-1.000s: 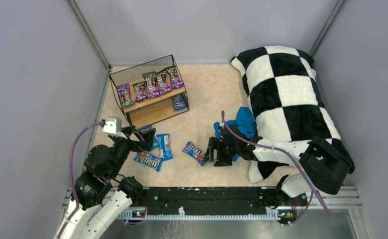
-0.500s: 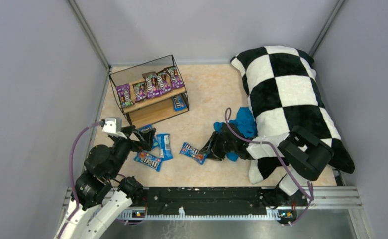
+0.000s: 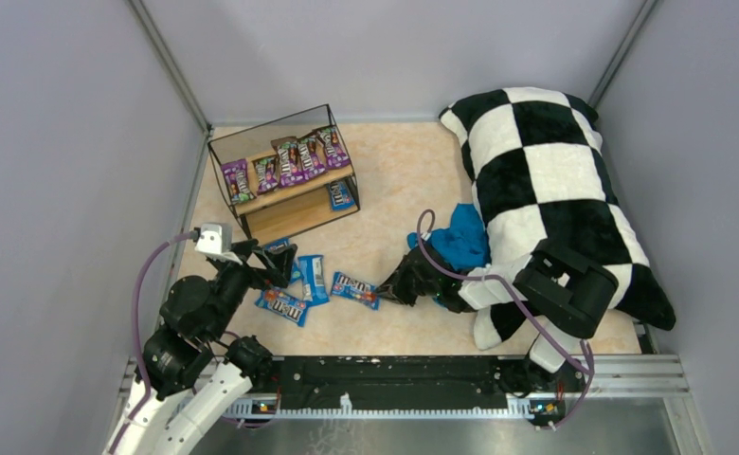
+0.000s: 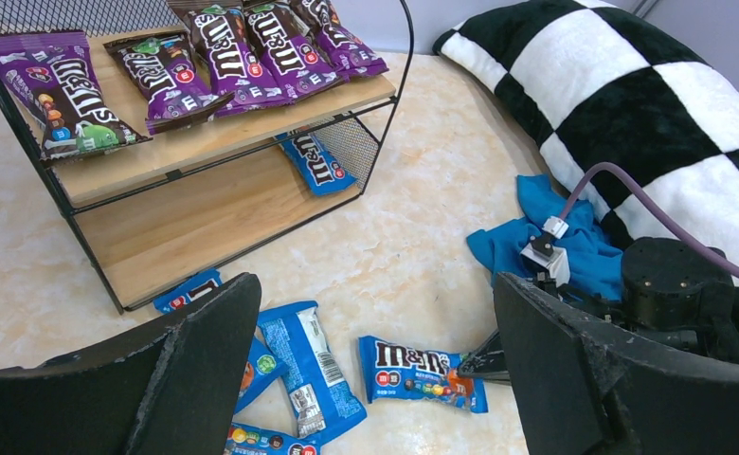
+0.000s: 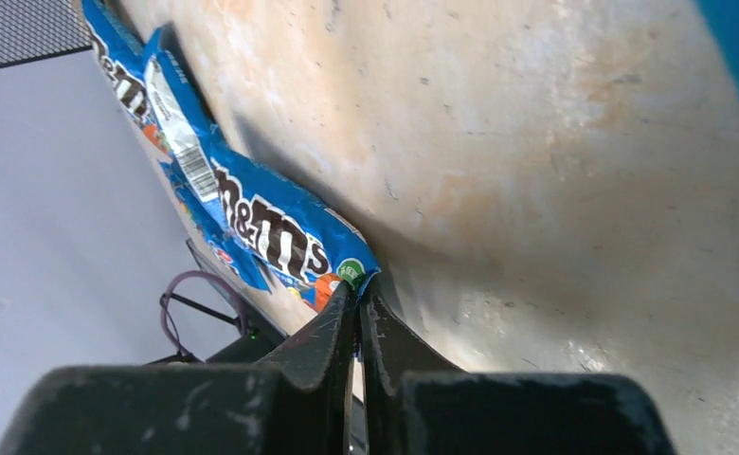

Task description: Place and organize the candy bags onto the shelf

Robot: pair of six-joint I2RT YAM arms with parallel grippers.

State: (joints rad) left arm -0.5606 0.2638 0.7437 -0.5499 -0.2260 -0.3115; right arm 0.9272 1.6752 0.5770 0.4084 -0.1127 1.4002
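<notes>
The shelf point(image 3: 280, 220) point(image 4: 205, 223) stands at the back left. Several purple candy bags point(image 3: 295, 159) point(image 4: 224, 57) lie on its top board, and a blue one point(image 3: 340, 195) point(image 4: 314, 166) lies on the lower board. My right gripper point(image 3: 385, 288) point(image 5: 356, 296) lies low on the table, shut on the right end of a blue candy bag point(image 3: 354, 289) point(image 4: 420, 373) point(image 5: 261, 227). More blue bags point(image 3: 311, 278) point(image 3: 281, 305) point(image 4: 309, 365) lie just to its left. My left gripper point(image 3: 276, 265) point(image 4: 375, 379) hovers open above these bags, holding nothing.
A big checkered pillow point(image 3: 555, 180) point(image 4: 631, 85) fills the right side, with a blue cloth point(image 3: 460, 237) point(image 4: 536, 237) at its near left edge, beside my right arm. Grey walls close in the table on three sides.
My right gripper has slid left along the table and closed on the end of the blue bag, which shifted slightly left. The left arm has not moved.
</notes>
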